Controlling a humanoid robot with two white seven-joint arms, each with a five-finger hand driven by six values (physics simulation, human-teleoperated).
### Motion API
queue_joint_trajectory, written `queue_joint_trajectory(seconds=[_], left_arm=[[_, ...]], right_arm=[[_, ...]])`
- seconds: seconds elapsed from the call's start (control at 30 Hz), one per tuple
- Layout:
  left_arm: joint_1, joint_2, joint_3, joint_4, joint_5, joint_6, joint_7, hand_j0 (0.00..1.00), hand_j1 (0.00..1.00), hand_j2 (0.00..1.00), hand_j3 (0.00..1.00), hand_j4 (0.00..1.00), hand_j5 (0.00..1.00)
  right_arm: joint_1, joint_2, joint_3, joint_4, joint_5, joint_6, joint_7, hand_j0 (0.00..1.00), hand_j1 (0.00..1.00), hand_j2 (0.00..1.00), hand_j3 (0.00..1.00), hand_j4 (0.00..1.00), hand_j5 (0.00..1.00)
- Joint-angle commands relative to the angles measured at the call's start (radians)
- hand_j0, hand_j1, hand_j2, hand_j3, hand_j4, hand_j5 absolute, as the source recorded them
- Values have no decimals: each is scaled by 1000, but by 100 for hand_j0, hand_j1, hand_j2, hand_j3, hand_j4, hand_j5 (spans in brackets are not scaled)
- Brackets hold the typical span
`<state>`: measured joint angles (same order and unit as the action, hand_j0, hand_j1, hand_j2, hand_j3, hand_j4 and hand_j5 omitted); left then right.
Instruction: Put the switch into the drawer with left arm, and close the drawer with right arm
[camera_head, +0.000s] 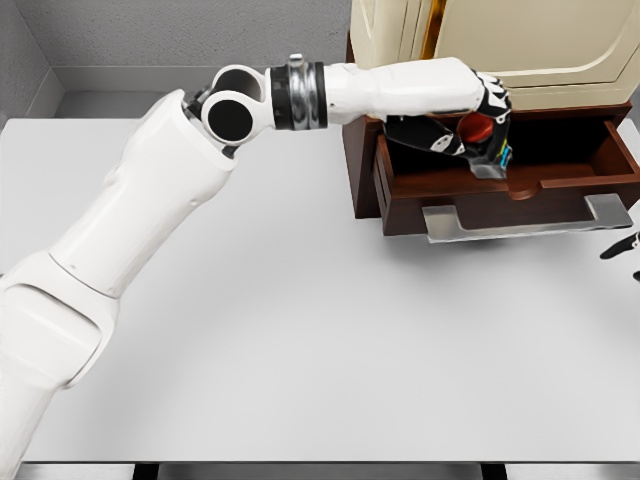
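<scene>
Switch (478, 130) in left hand (470, 125) over open drawer (560, 185)

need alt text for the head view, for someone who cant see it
The left hand holds the switch over the open wooden drawer at the white table's far right. Only the right hand's dark fingertips show at the right edge.

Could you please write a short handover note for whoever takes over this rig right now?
Left hand: shut on the switch, held over the open drawer, not yet released.
Right hand: only dark fingertips show at the right edge, below the drawer front; state unclear.
Drawer: pulled out, its metal handle facing the table.
Done: switch carried to the drawer.
Left: let go of the switch inside, withdraw the left arm, push the drawer shut with the right.
</scene>
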<state>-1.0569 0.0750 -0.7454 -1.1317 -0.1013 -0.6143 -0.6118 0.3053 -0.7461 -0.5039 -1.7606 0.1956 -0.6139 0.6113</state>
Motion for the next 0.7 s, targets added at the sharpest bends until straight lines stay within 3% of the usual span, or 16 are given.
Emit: queue_joint_trajectory(seconds=[0.0, 0.4, 0.67], left_arm=[[0, -4, 6, 26, 8, 3, 1, 35, 35, 35, 35, 35, 35], [-2, -20, 21, 78, 8, 3, 1, 40, 40, 40, 40, 40, 40], [-2, -21, 43, 144, 9, 3, 1, 57, 57, 57, 57, 57, 57]], right_arm=[[0, -1, 1, 0, -7, 3, 0, 61, 61, 61, 61, 61, 61], [0, -18, 1, 0, -7, 3, 0, 62, 62, 62, 62, 62, 62], [0, -19, -1, 0, -7, 3, 0, 62, 62, 62, 62, 62, 62]])
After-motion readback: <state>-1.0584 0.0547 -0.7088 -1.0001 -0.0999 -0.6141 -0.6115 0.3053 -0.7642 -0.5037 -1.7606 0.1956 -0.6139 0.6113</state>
